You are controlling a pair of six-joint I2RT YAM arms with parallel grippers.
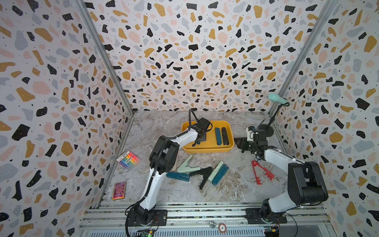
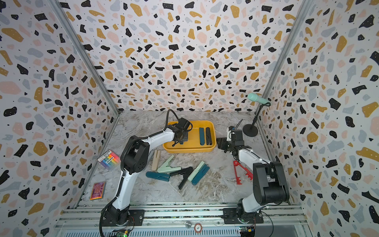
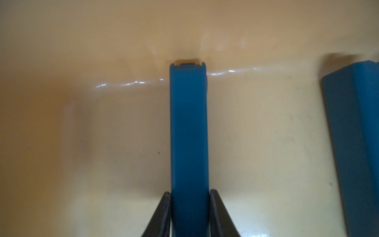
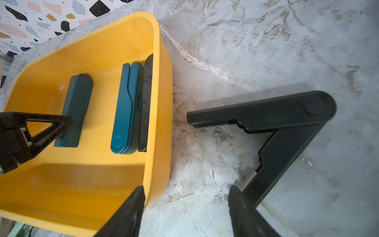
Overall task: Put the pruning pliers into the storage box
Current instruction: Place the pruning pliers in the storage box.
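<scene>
The yellow storage box (image 1: 207,151) (image 2: 188,151) stands at the table's back middle. My left gripper (image 1: 199,140) (image 3: 189,197) reaches down into it, shut on a dark teal pruning pliers (image 3: 188,133) (image 4: 75,110) that stands on edge low on the box floor, its far end near the wall. A second teal pliers (image 1: 218,136) and a black one (image 1: 225,135) lie side by side in the box. My right gripper (image 1: 240,143) (image 4: 185,189) hangs open just outside the box's right wall, only bare marble between its fingers. Black pliers (image 4: 276,123) lie spread open beside it.
Loose pliers lie on the marble in front of the box: beige (image 2: 155,160), mint (image 1: 187,167), teal (image 1: 178,176), black (image 1: 205,174), a mint and teal pair (image 1: 219,172), red (image 1: 260,172). A rainbow packet (image 1: 128,161) and shiny card (image 1: 119,190) lie left. A microphone stand (image 1: 266,130) is back right.
</scene>
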